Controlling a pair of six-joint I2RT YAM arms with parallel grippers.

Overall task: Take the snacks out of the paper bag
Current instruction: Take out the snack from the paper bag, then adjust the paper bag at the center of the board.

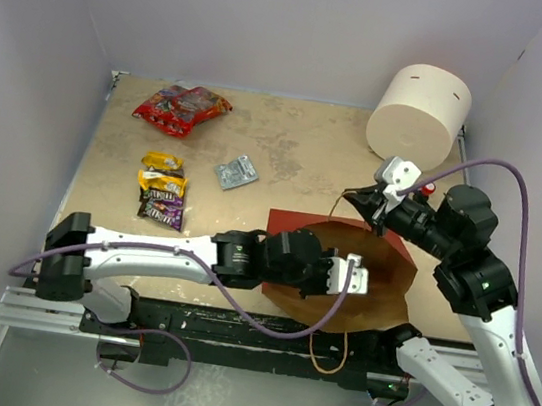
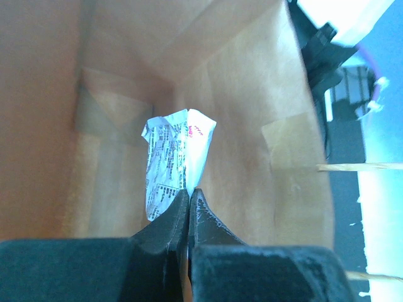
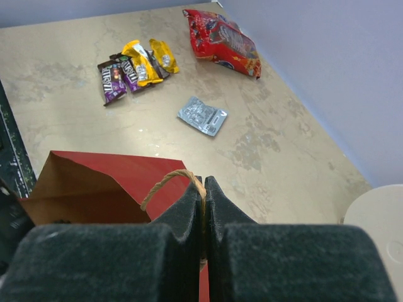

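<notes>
The paper bag [image 1: 293,224] lies on its side at the table's near middle, with its tan mouth toward the arms. My left gripper [image 1: 357,276] reaches inside it. In the left wrist view it [image 2: 190,192] is shut on the lower edge of a white printed packet [image 2: 173,157] against the kraft wall [image 2: 252,94]. My right gripper [image 1: 354,201] is shut on the bag's string handle [image 3: 165,184] above the red side [image 3: 113,170]; it [image 3: 203,182] holds the string between its pads. On the table lie a red cartoon bag [image 1: 181,108], yellow wrappers [image 1: 162,173], a purple packet [image 1: 162,210] and a silver packet [image 1: 236,172].
A white cylinder [image 1: 417,113] stands at the back right, close behind the right gripper. The bag's other string handle [image 1: 325,357] hangs over the table's near edge. Purple-grey walls close in the table on three sides.
</notes>
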